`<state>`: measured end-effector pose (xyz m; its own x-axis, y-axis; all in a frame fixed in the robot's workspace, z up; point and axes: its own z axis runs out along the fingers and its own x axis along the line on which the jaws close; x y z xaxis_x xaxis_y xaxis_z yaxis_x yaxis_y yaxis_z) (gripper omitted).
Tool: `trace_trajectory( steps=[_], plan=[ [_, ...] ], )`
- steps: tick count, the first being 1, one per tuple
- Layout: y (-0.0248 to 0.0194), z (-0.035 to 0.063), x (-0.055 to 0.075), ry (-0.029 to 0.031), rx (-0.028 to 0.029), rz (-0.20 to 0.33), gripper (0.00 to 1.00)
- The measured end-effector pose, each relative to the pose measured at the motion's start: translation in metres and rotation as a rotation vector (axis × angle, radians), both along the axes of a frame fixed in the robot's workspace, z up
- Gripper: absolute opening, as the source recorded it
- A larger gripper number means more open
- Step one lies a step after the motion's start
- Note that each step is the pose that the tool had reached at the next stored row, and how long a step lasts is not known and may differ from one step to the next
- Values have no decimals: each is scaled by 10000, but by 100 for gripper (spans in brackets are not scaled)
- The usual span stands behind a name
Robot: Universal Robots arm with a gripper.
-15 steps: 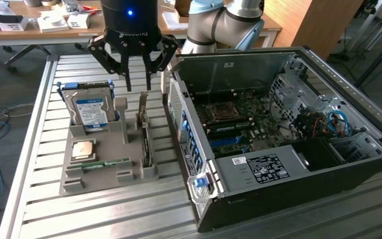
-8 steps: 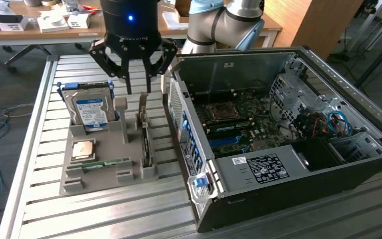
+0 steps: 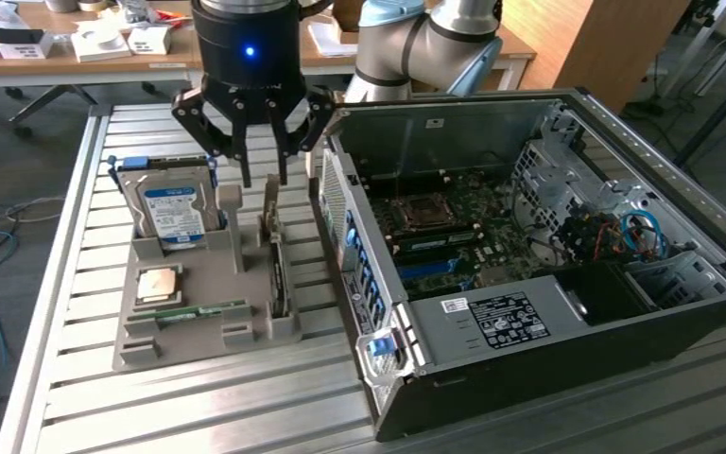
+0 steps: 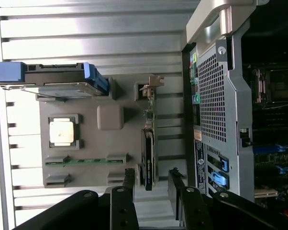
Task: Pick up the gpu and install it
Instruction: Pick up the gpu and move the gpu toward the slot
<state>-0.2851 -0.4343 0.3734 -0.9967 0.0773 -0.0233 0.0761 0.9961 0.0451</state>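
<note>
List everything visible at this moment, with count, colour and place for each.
gpu: one, green board with black fan, on edge in the tray slot nearest the computer case
hard drive: one, blue-white label, upright at one end of the tray
processor chip: one, silvery, flat in a tray recess
memory stick: one, green, in a slot near the tray's other end
tray: one, grey, on the table
computer case: one, black, side open, at the exterior view's right of the tray
table: one, slatted metal
robot arm: one, grey, behind the case
gripper: one, black, open, above the gpu
</note>
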Motion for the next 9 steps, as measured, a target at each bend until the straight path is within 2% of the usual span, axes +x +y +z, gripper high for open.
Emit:
trace_trajectory(
  steps=[9],
  plan=[
    [0, -119, 0, 1, -1, 0, 42]
  ],
)
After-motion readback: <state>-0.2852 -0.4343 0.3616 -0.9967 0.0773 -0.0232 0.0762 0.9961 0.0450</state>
